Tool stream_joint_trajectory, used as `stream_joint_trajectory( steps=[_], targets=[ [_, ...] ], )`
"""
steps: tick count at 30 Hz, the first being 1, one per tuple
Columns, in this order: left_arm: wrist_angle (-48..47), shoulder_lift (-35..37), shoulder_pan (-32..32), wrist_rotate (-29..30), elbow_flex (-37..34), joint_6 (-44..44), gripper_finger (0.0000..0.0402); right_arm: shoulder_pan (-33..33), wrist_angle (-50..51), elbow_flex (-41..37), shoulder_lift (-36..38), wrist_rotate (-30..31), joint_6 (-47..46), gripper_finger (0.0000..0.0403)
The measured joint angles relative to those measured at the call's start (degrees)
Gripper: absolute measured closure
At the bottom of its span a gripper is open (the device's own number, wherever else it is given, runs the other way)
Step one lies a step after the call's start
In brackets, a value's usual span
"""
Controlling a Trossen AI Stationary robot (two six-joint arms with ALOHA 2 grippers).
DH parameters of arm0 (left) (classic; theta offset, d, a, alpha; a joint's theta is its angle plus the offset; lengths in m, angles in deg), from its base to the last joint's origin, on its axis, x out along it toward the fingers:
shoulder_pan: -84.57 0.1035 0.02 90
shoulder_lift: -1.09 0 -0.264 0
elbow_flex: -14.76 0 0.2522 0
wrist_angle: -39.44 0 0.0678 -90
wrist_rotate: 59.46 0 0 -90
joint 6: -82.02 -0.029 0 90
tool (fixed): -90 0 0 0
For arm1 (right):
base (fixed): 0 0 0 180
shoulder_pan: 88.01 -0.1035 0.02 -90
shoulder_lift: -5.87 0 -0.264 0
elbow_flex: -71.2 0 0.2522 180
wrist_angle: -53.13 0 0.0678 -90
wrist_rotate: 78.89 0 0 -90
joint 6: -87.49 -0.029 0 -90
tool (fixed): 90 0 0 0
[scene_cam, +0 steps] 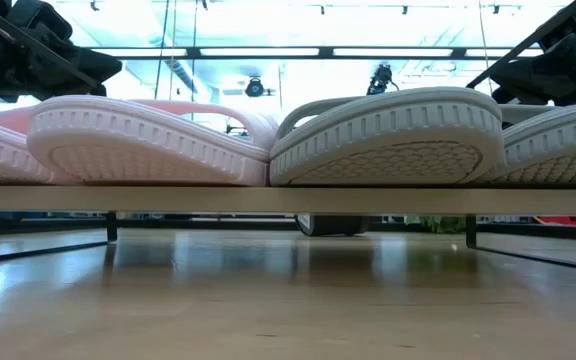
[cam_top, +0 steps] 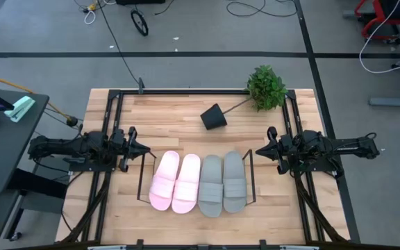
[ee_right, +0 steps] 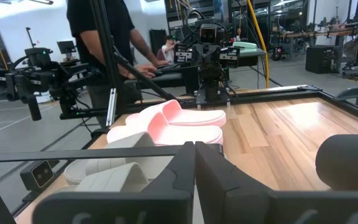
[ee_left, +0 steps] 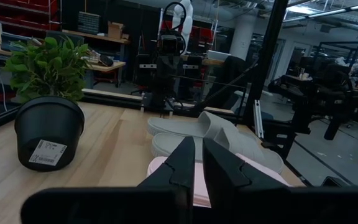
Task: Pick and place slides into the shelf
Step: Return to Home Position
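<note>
Four slides lie side by side inside the shelf, a thin black wire frame at the table's near middle. The two pale pink slides are on the left and the two grey slides on the right. In the low view the pink slide and the grey slide show ribbed soles resting on the shelf's pale bar. My left gripper waits shut at the shelf's left end, pointing level. My right gripper waits shut at the shelf's right end. Neither touches anything.
A black plant pot lies on its side at the table's far middle, its green plant toward the far right corner. Black metal rails border the table. A person stands beyond the table's left side. Bare wood lies between pot and shelf.
</note>
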Motion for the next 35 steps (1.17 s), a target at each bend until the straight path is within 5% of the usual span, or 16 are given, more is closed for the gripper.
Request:
stream_joint_trajectory(
  steps=[35],
  targets=[
    [0.0,0.0,0.0,0.0,0.0,0.02,0.0374,-0.01,-0.01,0.0,0.01,0.0,0.0,0.0385]
  ],
)
